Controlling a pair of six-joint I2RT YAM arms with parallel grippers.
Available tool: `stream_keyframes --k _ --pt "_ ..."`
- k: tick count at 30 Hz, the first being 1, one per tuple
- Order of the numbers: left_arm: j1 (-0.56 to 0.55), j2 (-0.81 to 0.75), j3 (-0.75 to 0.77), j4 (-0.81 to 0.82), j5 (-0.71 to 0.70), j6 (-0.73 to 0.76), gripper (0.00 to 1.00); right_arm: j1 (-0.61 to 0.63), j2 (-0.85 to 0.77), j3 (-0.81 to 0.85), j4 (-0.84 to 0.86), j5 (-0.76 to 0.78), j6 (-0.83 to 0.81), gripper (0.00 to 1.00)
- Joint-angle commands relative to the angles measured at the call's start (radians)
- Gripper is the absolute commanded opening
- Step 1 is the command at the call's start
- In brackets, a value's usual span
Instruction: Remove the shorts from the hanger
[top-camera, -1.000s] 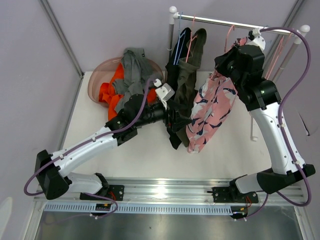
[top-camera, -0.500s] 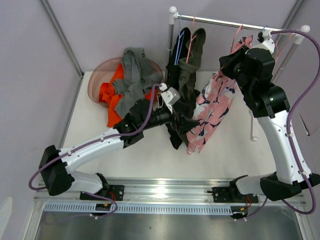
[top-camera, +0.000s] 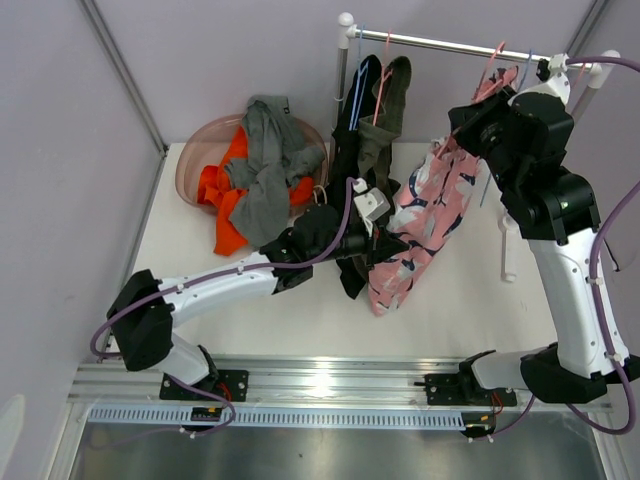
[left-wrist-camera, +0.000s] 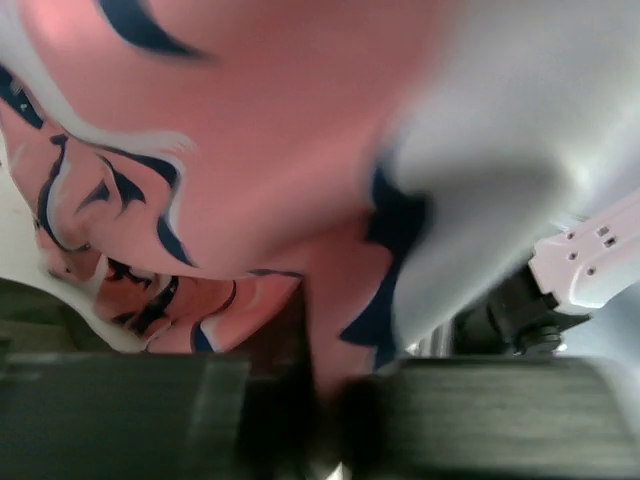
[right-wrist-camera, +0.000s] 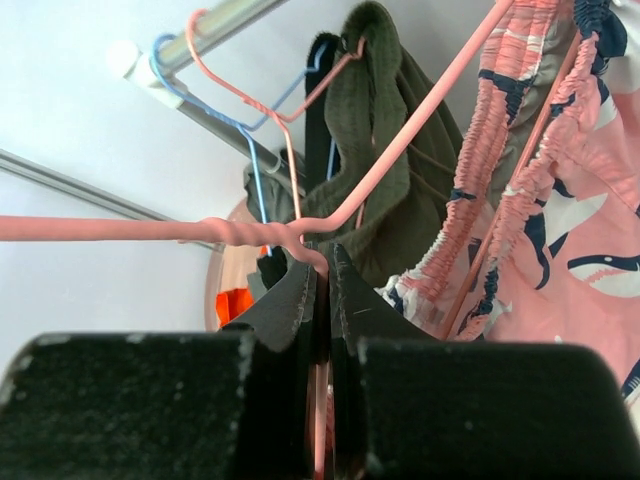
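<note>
Pink patterned shorts (top-camera: 415, 235) hang under the rail (top-camera: 440, 43) on a pink hanger (right-wrist-camera: 150, 228), its wire neck pinched in the right pincer (right-wrist-camera: 322, 270). The left pincer (left-wrist-camera: 305, 395) nips their lower cloth, its fingertips blurred. Bare worktop (top-camera: 470, 310) lies open in front, while 2 dark pairs (top-camera: 375, 130) crowd the left side.

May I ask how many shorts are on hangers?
3: black shorts and olive shorts at the rail's left end, pink patterned shorts on the right gripper's hanger; more may be hidden.
</note>
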Motion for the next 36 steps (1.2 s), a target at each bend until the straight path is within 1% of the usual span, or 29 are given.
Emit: stream_keyframes --k 1,3,5,6,7,8,9,10,11,12,13,14,16,17,19,20,21,22,23,24,26,27,29,30,31,33,34,35,36 --pt "-0.004 0.026 0.08 0.063 -0.012 -0.009 0.0 0.007 -0.039 0.031 0.001 0.021 0.026 0.0" --pt "-0.009 0.017 0.077 0.064 0.003 -0.009 0.0 0.005 -0.043 0.024 -0.001 0.028 0.026 0.0" --pt "-0.023 -0.024 0.047 0.046 -0.014 -0.013 0.0 0.002 -0.032 0.032 -0.003 0.032 0.017 0.0" --pt "-0.032 -0.049 -0.01 0.037 -0.024 -0.015 0.0 -0.004 -0.024 0.041 -0.006 0.031 0.012 0.0" --pt "-0.047 -0.116 -0.039 0.041 -0.056 -0.015 0.0 -0.012 0.0 0.052 -0.009 0.02 0.005 0.0" --pt "-0.087 -0.156 -0.076 0.046 -0.078 -0.019 0.0 -0.045 0.014 0.082 -0.018 0.006 0.006 0.0" --pt "-0.113 -0.197 -0.15 0.061 -0.099 -0.018 0.0 -0.064 0.028 0.098 -0.021 -0.014 0.004 0.0" --pt "-0.192 -0.24 -0.218 0.063 -0.132 -0.01 0.0 -0.084 0.042 0.115 -0.022 -0.032 0.003 0.0" --pt "-0.246 -0.323 -0.298 0.056 -0.218 0.019 0.0 -0.102 0.069 0.151 -0.03 -0.063 0.001 0.0" --pt "-0.297 -0.359 -0.335 0.05 -0.263 0.024 0.0 -0.134 0.085 0.175 -0.036 -0.075 0.0 0.0" --pt "-0.39 -0.391 -0.398 0.053 -0.303 0.021 0.0 -0.15 0.1 0.199 -0.048 -0.086 -0.003 0.0" --pt "-0.432 -0.44 -0.463 0.062 -0.351 -0.005 0.0 -0.162 0.127 0.225 -0.065 -0.104 -0.006 0.0" --pt "-0.502 -0.463 -0.513 0.098 -0.409 -0.045 0.0 -0.187 0.147 0.294 -0.081 -0.112 -0.011 0.0" --pt "-0.507 -0.462 -0.551 0.11 -0.425 -0.076 0.0 -0.194 0.16 0.31 -0.094 -0.118 -0.009 0.0" --pt "-0.507 -0.446 -0.53 0.093 -0.471 -0.079 0.0 -0.201 0.154 0.325 -0.105 -0.126 0.001 0.0" --pt "-0.507 -0.437 -0.492 0.08 -0.5 -0.049 0.0 -0.201 0.143 0.311 -0.102 -0.132 0.021 0.0" --pt "-0.504 -0.404 -0.472 0.06 -0.555 -0.02 0.0 -0.198 0.108 0.258 -0.093 -0.15 0.029 0.0" --pt "-0.481 -0.378 -0.414 0.052 -0.552 0.006 0.0 -0.191 0.089 0.227 -0.079 -0.15 0.038 0.0" --pt "-0.466 -0.347 -0.391 0.049 -0.542 0.046 0.0 -0.191 0.07 0.2 -0.055 -0.153 0.044 0.0" --pt "-0.451 -0.313 -0.309 0.049 -0.535 0.054 0.0 -0.193 0.053 0.18 -0.053 -0.158 0.055 0.0" --pt "-0.388 -0.2 -0.25 0.038 -0.514 0.059 0.0 -0.201 0.036 0.19 -0.094 -0.185 0.064 0.0" --pt "-0.339 -0.117 -0.155 0.026 -0.527 0.057 0.0 -0.202 0.03 0.201 -0.111 -0.219 0.076 0.0" --pt "-0.282 -0.028 -0.078 -0.015 -0.546 0.024 0.0 -0.202 0.014 0.215 -0.148 -0.253 0.095 0.0" --pt "-0.256 0.015 0.023 -0.045 -0.541 0.011 0.0 -0.202 0.0 0.212 -0.15 -0.265 0.101 0.0" --pt "-0.216 0.078 0.043 -0.043 -0.523 0.008 0.0 -0.204 -0.016 0.212 -0.157 -0.262 0.101 0.0" --pt "-0.208 0.11 0.056 -0.01 -0.523 0.027 0.0 -0.243 -0.017 0.279 -0.19 -0.245 0.081 0.0" --pt "-0.21 0.123 0.035 -0.008 -0.502 0.036 0.0 -0.281 0.014 0.322 -0.246 -0.3 0.069 0.0" --pt "-0.214 0.121 0.012 0.015 -0.495 0.031 0.0 -0.378 0.035 0.427 -0.275 -0.357 0.066 0.0" --pt "-0.219 0.112 -0.021 0.045 -0.497 0.022 0.0 -0.421 0.058 0.475 -0.303 -0.404 0.064 0.0"
